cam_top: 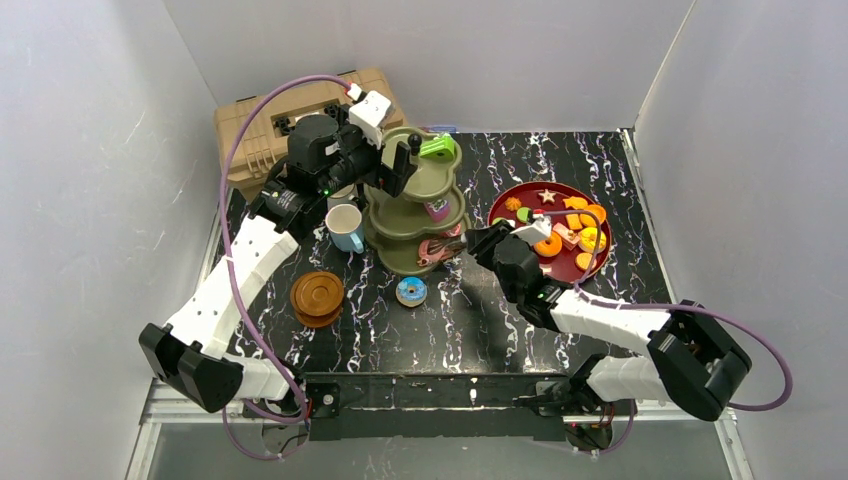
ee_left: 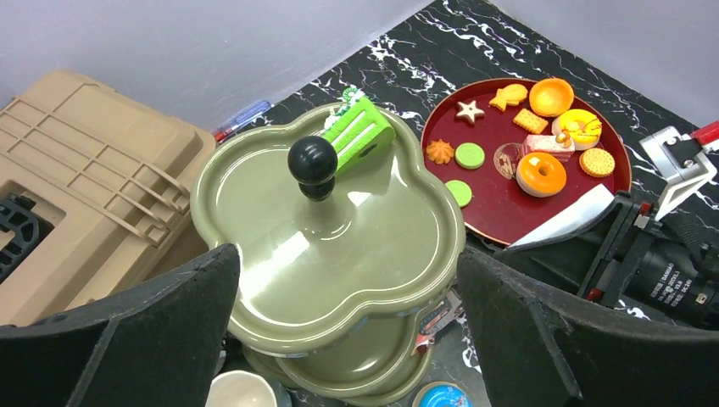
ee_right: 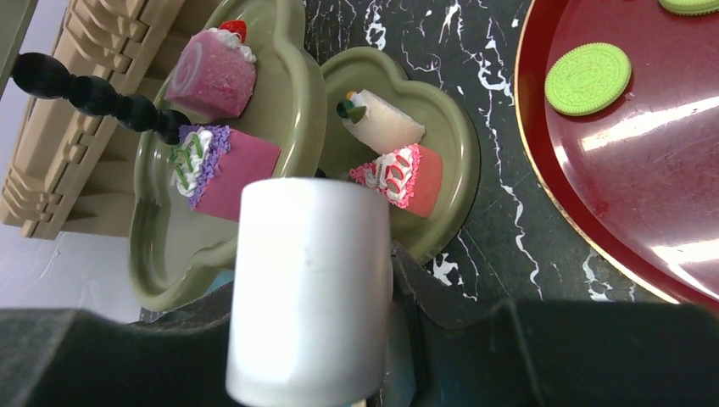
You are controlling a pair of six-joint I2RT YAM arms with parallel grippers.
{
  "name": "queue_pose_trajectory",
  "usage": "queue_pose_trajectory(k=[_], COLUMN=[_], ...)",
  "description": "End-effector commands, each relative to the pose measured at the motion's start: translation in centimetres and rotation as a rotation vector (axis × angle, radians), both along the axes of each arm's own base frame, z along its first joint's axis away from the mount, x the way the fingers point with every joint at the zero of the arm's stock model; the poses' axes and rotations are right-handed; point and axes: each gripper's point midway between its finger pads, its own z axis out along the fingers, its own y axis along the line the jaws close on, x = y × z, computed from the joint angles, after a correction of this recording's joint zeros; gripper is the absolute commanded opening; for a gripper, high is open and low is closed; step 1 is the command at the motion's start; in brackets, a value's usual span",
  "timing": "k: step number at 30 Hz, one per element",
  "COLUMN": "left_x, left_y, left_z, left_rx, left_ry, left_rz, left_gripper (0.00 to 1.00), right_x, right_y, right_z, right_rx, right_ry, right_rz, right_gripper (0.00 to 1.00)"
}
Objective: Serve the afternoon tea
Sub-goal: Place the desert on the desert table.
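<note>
Left gripper (cam_top: 395, 165) is spread as wide as it goes with nothing in it. It hangs right over the top tier of the olive-green stand (cam_top: 405, 215), one finger either side of that tier in the wrist view and the black knob (ee_left: 312, 161) just below. The arm is stretched long from its base at 7 o'clock up toward 12, wrist tipped down over the stand.

Progress-wise I'd call it roughly halfway. Going left to right across the desk (cam_top: 450, 330):

- The tan toolbox (cam_top: 260, 120) at 11 o'clock isn't part of this.
- The brown saucers (cam_top: 317, 297) sit stacked at 8 o'clock.
- The light-blue mug (cam_top: 345, 228) stands on the bare desk at 9 o'clock of the stand, so no cup is on a saucer yet.
- A blue donut (cam_top: 411, 291) lies loose at 6 o'clock of the stand.
- The stand itself is loaded: green cake (ee_left: 360, 134) up top, a pink roll (ee_right: 212, 72) and purple-topped slice (ee_right: 225, 170) on the next tier, then a white roll (ee_right: 381, 119) and pink slice (ee_right: 407, 174) on the bottom one.
- The red tray (ee_right: 636, 170) at 2 o'clock has plenty of cookies and donuts left on it.

Right gripper (cam_top: 472, 243) is clamped on a white cylinder (ee_right: 309, 280). Could be a cake or something else, can't tell. It's held at 3 o'clock of the stand, near the edge of the lower tiers. That arm is folded low, elbow out at 4 o'clock, forearm pointing toward 10 o'clock
</note>
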Motion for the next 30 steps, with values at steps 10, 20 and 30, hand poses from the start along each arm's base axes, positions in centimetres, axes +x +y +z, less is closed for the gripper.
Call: queue_pose_trajectory(k=[10,20,30], left_x=[-0.7,-0.6,-0.5], left_y=[0.8,0.8,0.9], left_z=[2.3,2.7,2.8], left_rx=[-0.029,-0.033,-0.036], left_ry=[-0.041,-0.046,-0.052], left_rz=[0.001,0.003,0.007], left_gripper=[0.98,0.98,0.98], right_x=[0.5,0.4,-0.3], right_y=[-0.6,-0.8,-3.6], right_z=[5.1,5.6,6.9], right_rx=[0.018,0.0,-0.024], right_ry=[-0.092,-0.101,-0.11], right_rz=[-0.052,-0.046,-0.085], right_gripper=[0.58,0.58,0.28])
